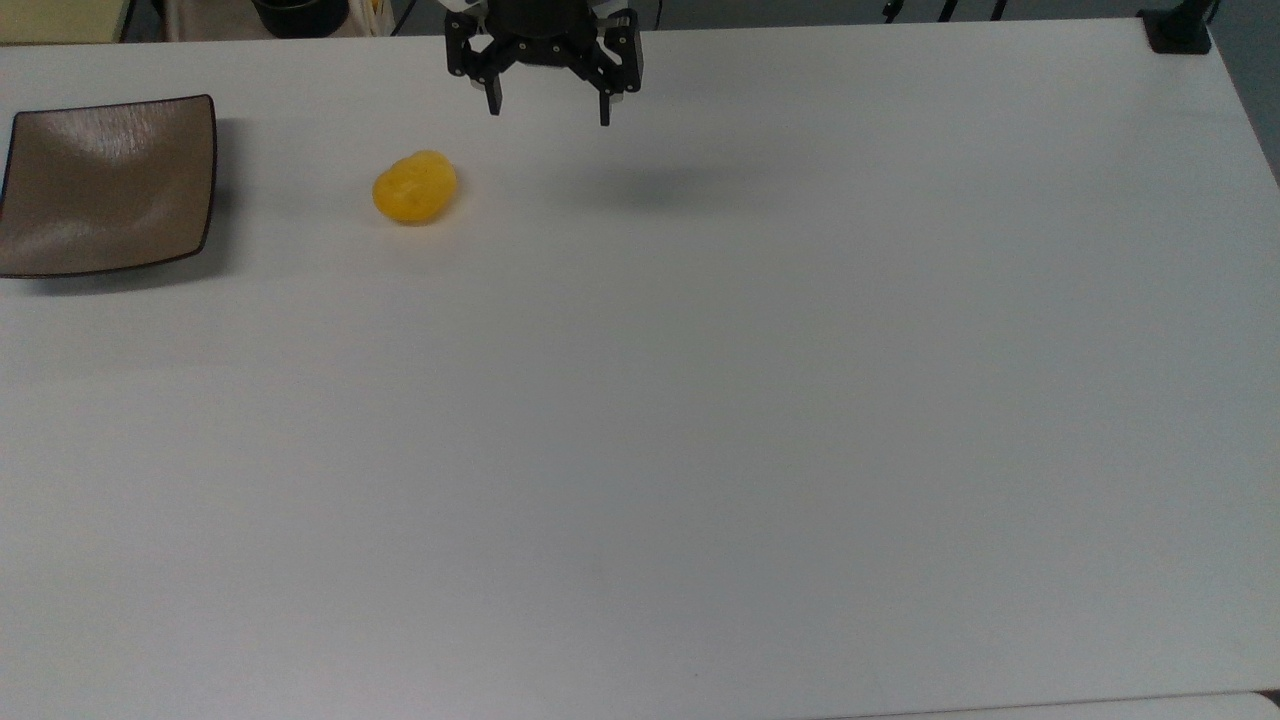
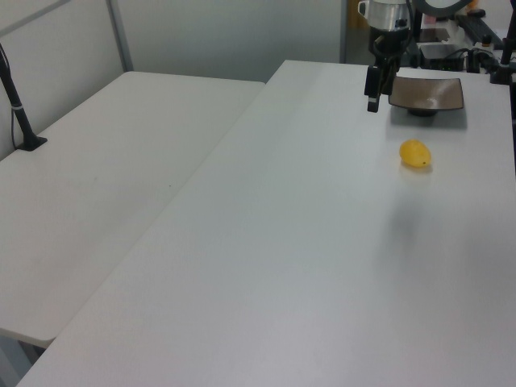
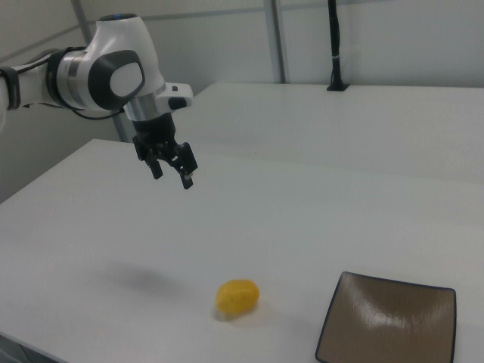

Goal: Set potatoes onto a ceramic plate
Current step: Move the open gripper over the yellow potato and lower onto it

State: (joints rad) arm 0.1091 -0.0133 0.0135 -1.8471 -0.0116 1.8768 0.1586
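At the top view's left edge sits the ceramic plate (image 1: 108, 185), bare on the white table (image 1: 700, 420). Right of it, well apart, the potato (image 1: 415, 186) lies on the tabletop. Further right and above the surface hangs the gripper (image 1: 549, 108), jaws spread wide and holding nothing, clear of the potato.

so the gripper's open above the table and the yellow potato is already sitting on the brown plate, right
Not quite. The gripper is open above the table, but the potato lies on the table beside the brown plate, apart from it. The top view shows the gap.
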